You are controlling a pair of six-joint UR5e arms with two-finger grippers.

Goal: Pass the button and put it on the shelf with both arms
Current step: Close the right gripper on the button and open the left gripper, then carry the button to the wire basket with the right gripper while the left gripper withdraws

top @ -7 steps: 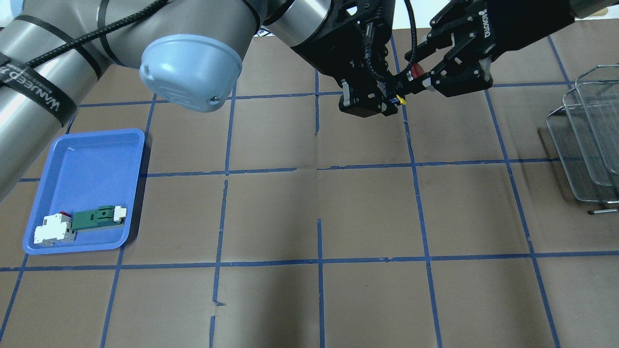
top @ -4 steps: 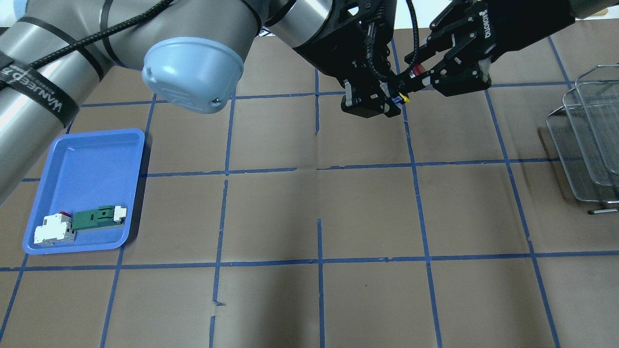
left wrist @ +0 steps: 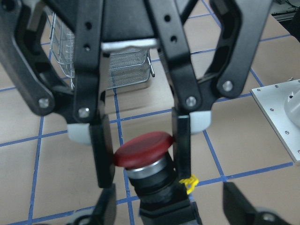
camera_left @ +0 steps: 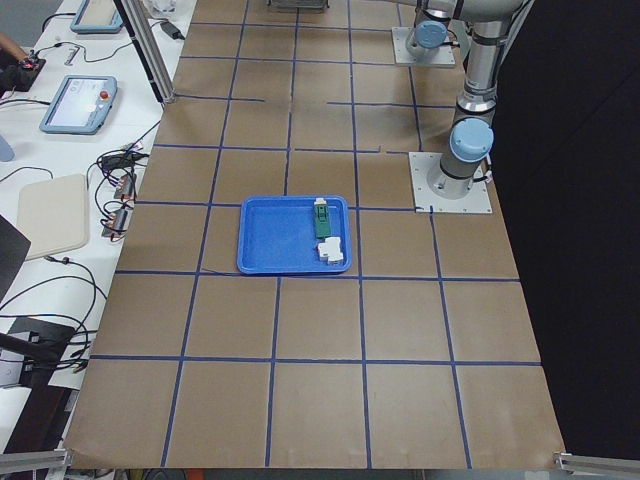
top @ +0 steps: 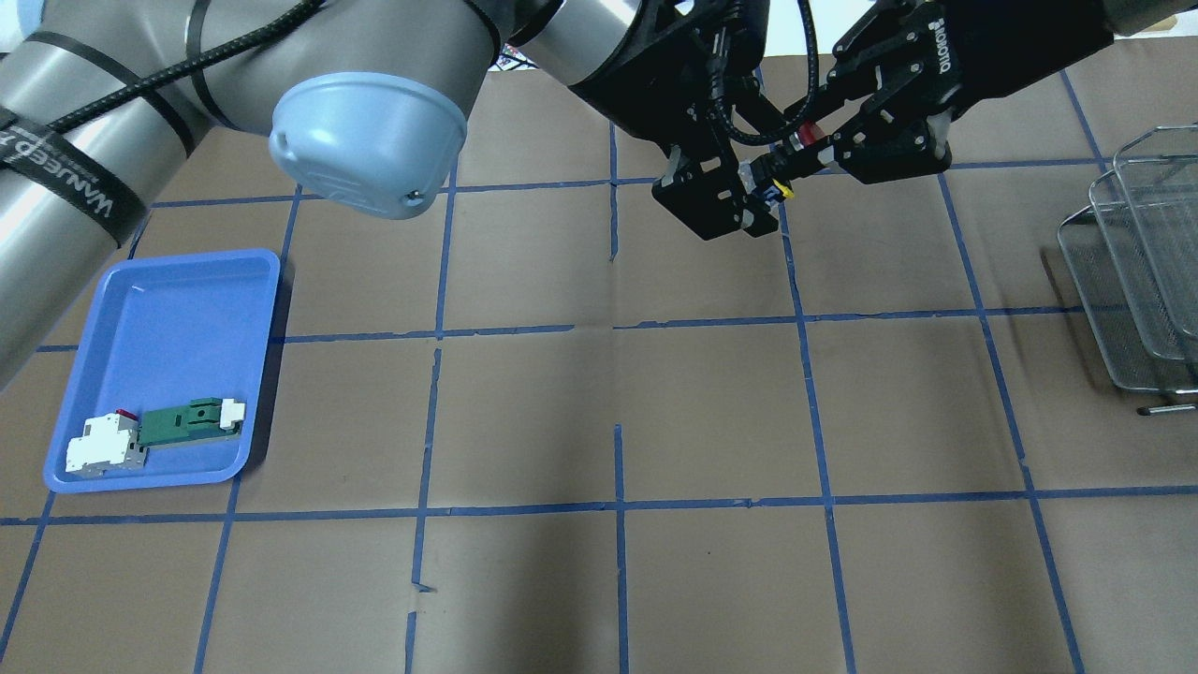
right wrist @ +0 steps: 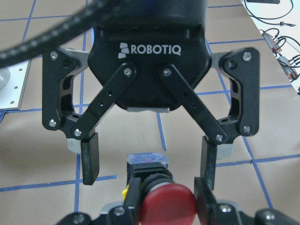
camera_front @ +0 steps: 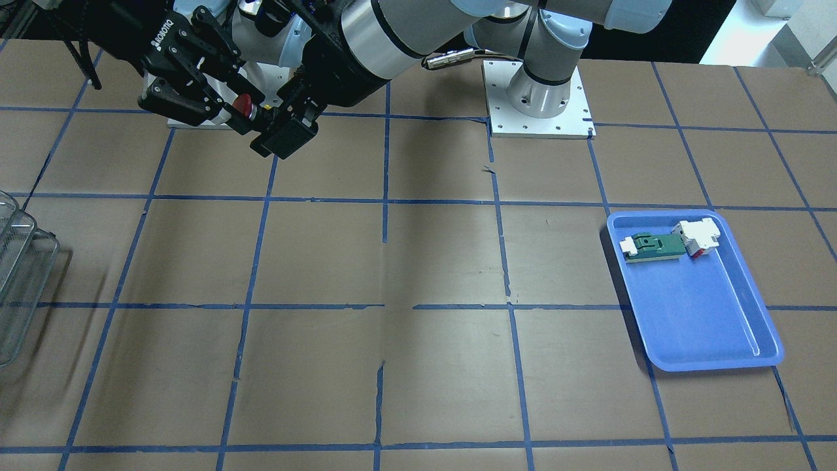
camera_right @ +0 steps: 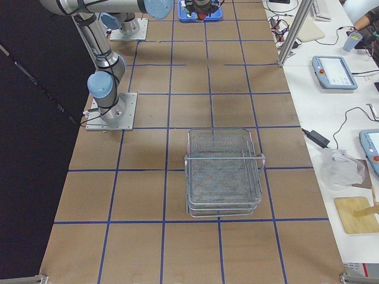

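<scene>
The button (camera_front: 243, 104), with a red cap on a black body, hangs in the air between both grippers above the table's far side. My right gripper (left wrist: 143, 164) is shut on the red cap (left wrist: 143, 149). My left gripper (right wrist: 147, 164) faces it with its fingers (right wrist: 89, 161) spread wide on either side of the button's body, not touching it. In the overhead view the left gripper (top: 758, 187) and right gripper (top: 810, 150) meet tip to tip. The wire-mesh shelf (top: 1137, 281) stands at the table's right edge, far from both.
A blue tray (top: 168, 309) lies at the left, holding a green-and-white part (top: 192, 421) and a white block with red (top: 103, 447). The left arm's elbow (top: 365, 140) hangs over the back left. The arm bases (camera_front: 536, 98) stand at the robot's edge.
The left gripper's fingers have spread off the button's body and its hand has shifted slightly. The right gripper has stayed on the red cap. The tray and shelf have not moved.
</scene>
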